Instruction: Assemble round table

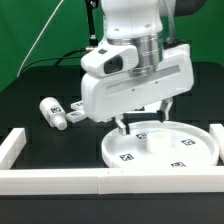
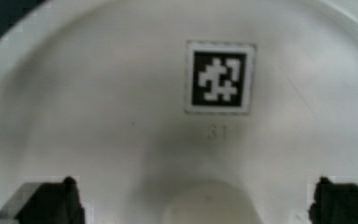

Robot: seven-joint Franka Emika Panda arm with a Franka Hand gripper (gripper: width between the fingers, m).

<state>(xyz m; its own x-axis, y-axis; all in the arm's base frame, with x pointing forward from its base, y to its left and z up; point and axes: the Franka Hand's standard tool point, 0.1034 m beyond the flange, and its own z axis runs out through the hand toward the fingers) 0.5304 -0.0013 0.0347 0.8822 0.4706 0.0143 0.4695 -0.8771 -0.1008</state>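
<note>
We hold our gripper [image 1: 143,119] spread wide and empty just above the disc [image 1: 165,150], which lies flat on the bench [image 1: 30,95] beneath it, likely to line up a grasp, with the leg [image 1: 54,110] lying well aside.

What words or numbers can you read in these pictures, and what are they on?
No words or brand names can be read anywhere, only a faint number that looks like 31 on the disc.
The large flat round white plastic disc bears small black-and-white square tags: block patterns, not letters.
The short white cylinder leg has dark marks too small to read.
</note>
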